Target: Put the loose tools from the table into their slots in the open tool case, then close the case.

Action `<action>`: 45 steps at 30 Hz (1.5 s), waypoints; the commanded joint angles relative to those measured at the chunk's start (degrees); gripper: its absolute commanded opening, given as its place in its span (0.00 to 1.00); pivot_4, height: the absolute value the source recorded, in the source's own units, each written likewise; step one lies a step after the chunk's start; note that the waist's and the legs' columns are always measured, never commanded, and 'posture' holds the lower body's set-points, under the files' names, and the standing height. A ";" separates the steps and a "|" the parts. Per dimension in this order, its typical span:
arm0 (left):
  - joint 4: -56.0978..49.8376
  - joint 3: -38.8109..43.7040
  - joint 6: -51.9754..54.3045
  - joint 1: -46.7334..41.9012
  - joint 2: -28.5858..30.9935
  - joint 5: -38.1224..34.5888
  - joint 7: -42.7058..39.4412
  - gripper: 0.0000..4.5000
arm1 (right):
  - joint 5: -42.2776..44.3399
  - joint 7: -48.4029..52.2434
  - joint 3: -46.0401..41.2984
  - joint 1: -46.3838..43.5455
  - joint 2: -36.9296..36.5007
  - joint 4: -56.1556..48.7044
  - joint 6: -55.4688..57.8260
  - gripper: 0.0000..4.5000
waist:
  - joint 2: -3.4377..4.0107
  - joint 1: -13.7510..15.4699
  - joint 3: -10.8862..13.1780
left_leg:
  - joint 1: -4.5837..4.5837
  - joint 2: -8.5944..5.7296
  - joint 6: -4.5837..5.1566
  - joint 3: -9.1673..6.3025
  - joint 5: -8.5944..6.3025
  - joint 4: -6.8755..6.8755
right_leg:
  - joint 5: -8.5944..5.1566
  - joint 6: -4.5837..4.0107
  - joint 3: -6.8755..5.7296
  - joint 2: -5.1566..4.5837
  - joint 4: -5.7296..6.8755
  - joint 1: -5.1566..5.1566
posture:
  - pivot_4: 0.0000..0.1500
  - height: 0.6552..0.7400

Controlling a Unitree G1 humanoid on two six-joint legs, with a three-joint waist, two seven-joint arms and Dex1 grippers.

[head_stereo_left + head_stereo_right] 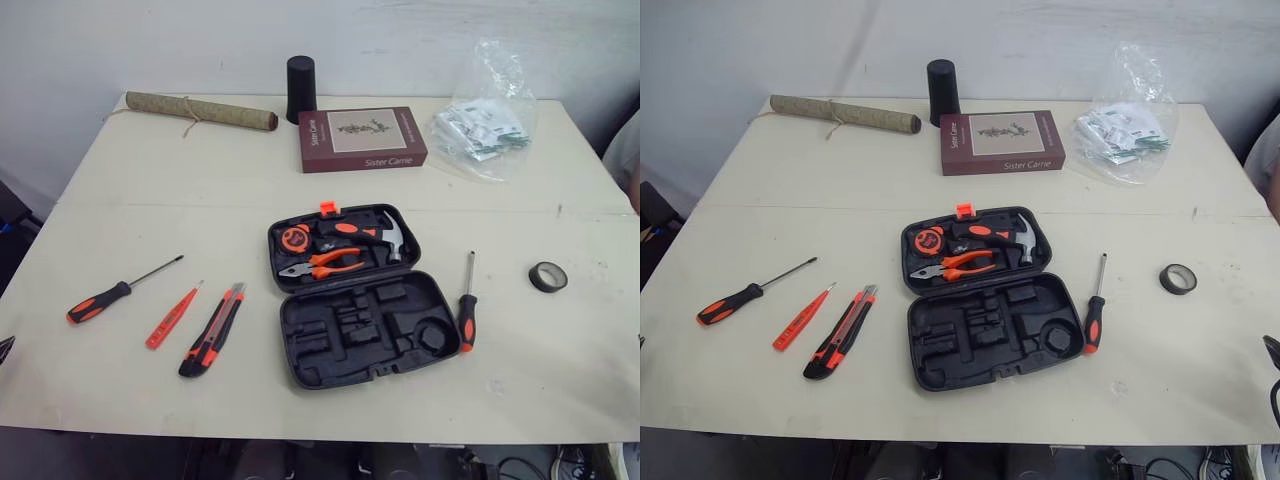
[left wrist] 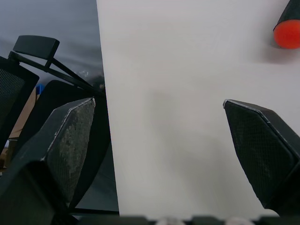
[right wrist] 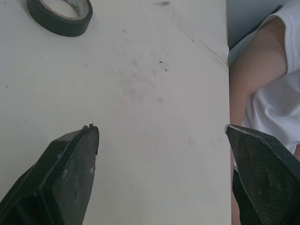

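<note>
L gripper (image 2: 159, 107), R gripper (image 3: 161, 129) spread wide, empty. Tool case (image 1: 330, 352) lying open; screwdriver (image 1: 467, 318) at its 3 o'clock, utility knife (image 1: 212, 343) at 9.

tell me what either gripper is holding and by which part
Nothing is held; the left gripper and the right gripper are both open and empty.

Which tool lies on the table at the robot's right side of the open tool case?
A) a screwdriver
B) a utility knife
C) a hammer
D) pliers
A: a screwdriver lies beside the tool case on that side, while the utility knife lies at the left, and the hammer and pliers sit inside the case.
</note>
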 commanded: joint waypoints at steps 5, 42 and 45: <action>-10.83 3.51 7.17 1.30 -2.25 -7.64 -4.93 0.99 | 3.87 1.61 1.56 -1.70 2.23 -5.30 4.23 1.00 | -0.06 -0.03 -0.04 | -0.01 0.03 -0.01 -0.01 0.01 0.04 | 0.00 0.00 0.01 0.01 0.04 0.01 | 1.00 1.00; -65.60 -43.16 45.06 -21.40 -19.34 2.36 -4.71 0.01 | -9.37 18.88 42.92 -47.71 6.64 -3.39 9.89 0.00 | 0.10 0.41 0.07 | -0.49 0.34 0.01 -0.07 0.05 1.01 | 0.07 0.08 0.34 0.92 0.30 -0.02 | 1.00 1.00; -65.41 -44.32 45.38 -22.46 -20.49 2.79 -5.22 0.01 | -10.88 17.79 44.03 -47.61 7.89 -3.77 10.16 0.00 | 0.10 0.41 0.07 | -0.49 0.34 0.01 -0.07 0.05 1.01 | 0.07 0.08 0.34 0.93 0.31 -0.02 | 1.00 1.00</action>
